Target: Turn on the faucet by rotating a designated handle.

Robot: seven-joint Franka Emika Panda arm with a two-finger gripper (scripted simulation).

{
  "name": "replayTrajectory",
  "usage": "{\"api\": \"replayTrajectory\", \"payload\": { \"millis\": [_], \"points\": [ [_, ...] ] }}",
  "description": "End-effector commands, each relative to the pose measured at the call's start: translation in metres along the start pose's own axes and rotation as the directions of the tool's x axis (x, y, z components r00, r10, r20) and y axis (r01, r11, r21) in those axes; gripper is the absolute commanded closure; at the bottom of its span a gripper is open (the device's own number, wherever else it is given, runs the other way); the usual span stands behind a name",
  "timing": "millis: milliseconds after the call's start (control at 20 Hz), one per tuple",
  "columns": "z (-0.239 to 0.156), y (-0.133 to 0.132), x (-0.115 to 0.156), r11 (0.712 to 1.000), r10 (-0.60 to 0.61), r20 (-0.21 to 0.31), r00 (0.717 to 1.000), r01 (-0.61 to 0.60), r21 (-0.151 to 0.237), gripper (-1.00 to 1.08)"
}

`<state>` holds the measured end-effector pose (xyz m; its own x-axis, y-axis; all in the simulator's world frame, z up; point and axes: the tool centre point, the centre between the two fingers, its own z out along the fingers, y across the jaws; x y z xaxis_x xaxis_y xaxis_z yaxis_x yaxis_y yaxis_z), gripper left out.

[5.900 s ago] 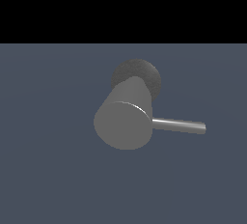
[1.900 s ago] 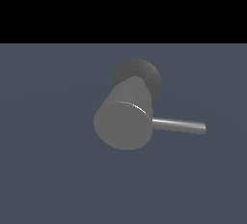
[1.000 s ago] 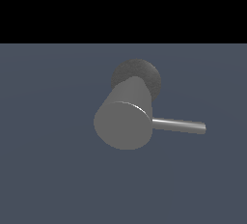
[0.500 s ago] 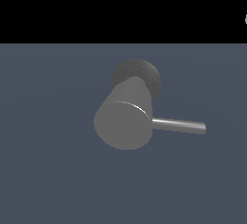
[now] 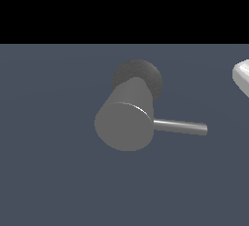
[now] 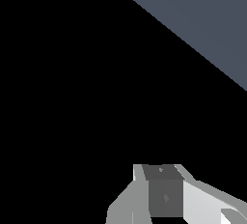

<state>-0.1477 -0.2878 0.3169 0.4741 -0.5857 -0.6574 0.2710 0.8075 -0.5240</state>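
The faucet is a thick matte grey cylinder with its flat round end facing the exterior view, on a darker speckled round base. The handle is a thin shiny rod sticking out of the cylinder toward the exterior view's right. A white part of my gripper shows at the exterior view's right edge, above and beyond the handle's tip, apart from it. In the wrist view the gripper shows only as grey and white shapes. I cannot tell how the jaws stand. Faucet and handle are out of the wrist view.
The faucet stands on a flat grey-blue floor. A black background lies behind it. The wrist view shows mostly black and a corner of the floor.
A white part of my gripper has come into the exterior view at its right edge, lower than the speck seen half a second ago. The faucet and handle have not moved.
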Motion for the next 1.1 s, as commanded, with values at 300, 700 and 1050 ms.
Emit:
{"api": "replayTrajectory", "payload": {
  "millis": [300,700,1050],
  "points": [
    [-0.069,0.044,0.069,0.989,0.131,-0.282,0.95,-0.108,0.098,1.08],
    [-0.12,0.079,0.102,0.976,0.209,-0.448,0.869,-0.157,0.15,1.08],
    [-0.145,0.094,0.114,0.969,0.24,-0.52,0.82,-0.174,0.174,1.08]
  ]
}}
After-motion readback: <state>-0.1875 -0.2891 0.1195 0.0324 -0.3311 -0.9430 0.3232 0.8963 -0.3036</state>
